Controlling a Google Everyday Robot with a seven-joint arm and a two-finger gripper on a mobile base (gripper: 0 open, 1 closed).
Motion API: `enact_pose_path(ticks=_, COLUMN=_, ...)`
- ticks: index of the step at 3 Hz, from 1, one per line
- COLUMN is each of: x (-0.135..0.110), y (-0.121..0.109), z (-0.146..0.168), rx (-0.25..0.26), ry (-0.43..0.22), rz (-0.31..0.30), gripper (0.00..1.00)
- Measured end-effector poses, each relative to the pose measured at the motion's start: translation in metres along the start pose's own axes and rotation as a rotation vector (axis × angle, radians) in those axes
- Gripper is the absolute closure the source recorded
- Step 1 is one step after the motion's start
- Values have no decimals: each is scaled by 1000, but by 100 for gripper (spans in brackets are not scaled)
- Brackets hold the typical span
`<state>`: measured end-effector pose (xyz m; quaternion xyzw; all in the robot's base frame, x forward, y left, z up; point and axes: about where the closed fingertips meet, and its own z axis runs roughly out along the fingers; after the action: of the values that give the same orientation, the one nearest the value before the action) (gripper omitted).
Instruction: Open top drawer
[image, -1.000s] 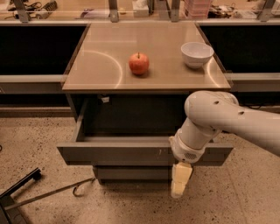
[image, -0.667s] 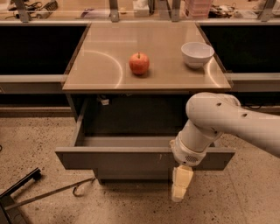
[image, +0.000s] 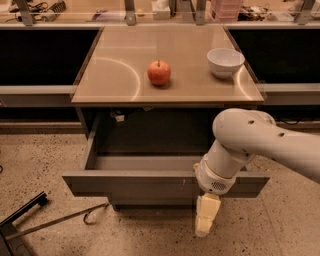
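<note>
The top drawer (image: 135, 184) is a wide grey handleless drawer under the tan tabletop. It stands pulled out towards me, and a small white item lies at its back left. My white arm comes in from the right and crosses the drawer's front panel. My gripper (image: 206, 220) hangs below the wrist, in front of the panel's lower right part, pointing down at the floor. Its pale fingers (image: 207, 216) sit below the panel's bottom edge. The lower drawers are mostly hidden behind the open one.
A red apple (image: 158, 72) and a white bowl (image: 225, 61) stand on the tan tabletop (image: 115, 75). Dark open shelves flank the cabinet. A black metal leg (image: 25, 212) and a hooked rod (image: 75, 217) lie on the speckled floor at lower left.
The top drawer has slid further out towards me. My arm and gripper have moved nearer with it.
</note>
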<state>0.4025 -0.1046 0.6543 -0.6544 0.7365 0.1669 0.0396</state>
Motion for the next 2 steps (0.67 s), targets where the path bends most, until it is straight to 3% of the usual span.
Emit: enact_pose_path(ticks=2, x=3, y=19, z=1, rx=-24, ry=11, rz=20, gripper=0)
